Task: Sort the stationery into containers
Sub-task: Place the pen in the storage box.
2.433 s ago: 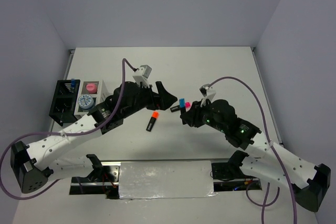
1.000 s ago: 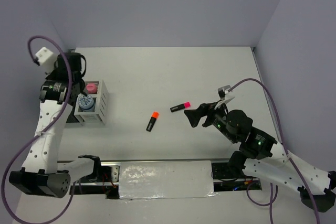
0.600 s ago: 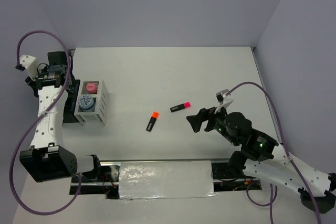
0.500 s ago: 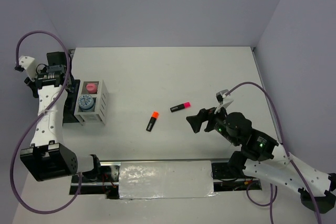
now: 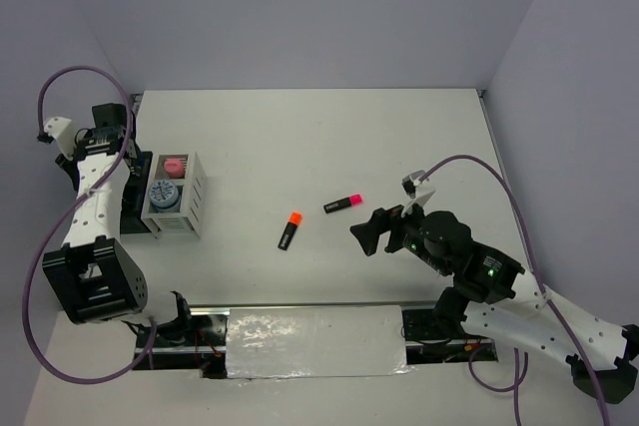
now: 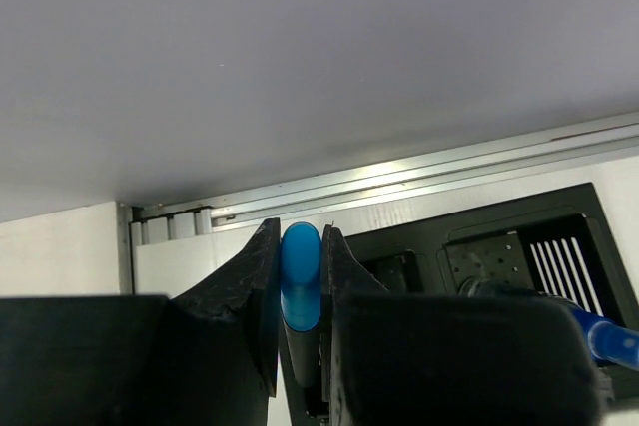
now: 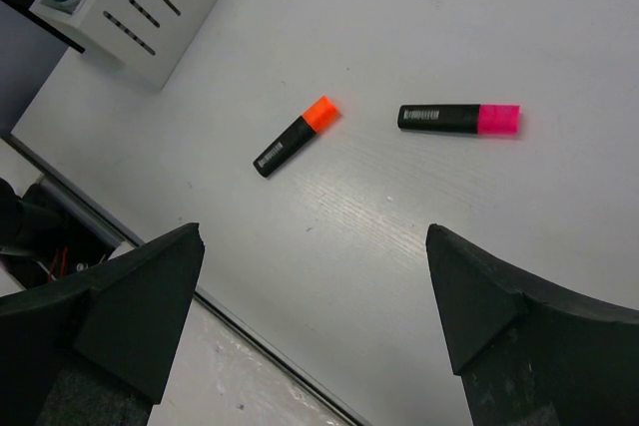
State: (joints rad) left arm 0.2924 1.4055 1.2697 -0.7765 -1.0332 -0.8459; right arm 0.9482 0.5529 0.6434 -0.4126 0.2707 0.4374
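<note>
My left gripper point(image 6: 301, 233) is shut on a blue-capped highlighter point(image 6: 300, 281), which stands upright between the fingers. It hangs at the far left point(image 5: 112, 127), at the black pen holder point(image 6: 479, 246) point(image 5: 122, 209). A blue-capped item point(image 6: 611, 342) sticks out of that holder. The white slotted box point(image 5: 188, 209) holds a pink jar point(image 5: 174, 164) and a blue-white tin point(image 5: 162, 193). An orange-capped highlighter point(image 5: 290, 230) point(image 7: 295, 135) and a pink-capped highlighter point(image 5: 342, 204) point(image 7: 459, 119) lie on the table. My right gripper point(image 5: 382, 227) point(image 7: 315, 238) stands open and empty, just right of them.
The metal rail of the table's edge point(image 6: 399, 175) and the grey wall run close behind the black holder. The table's front edge point(image 7: 250, 331) lies just under my right gripper. The white box point(image 7: 140, 12) stands against the holder's right side.
My left arm has carried the blue-capped highlighter from the table's middle to the far left and, in the last second, turned its wrist there. My right gripper has opened and has barely shifted.
</note>
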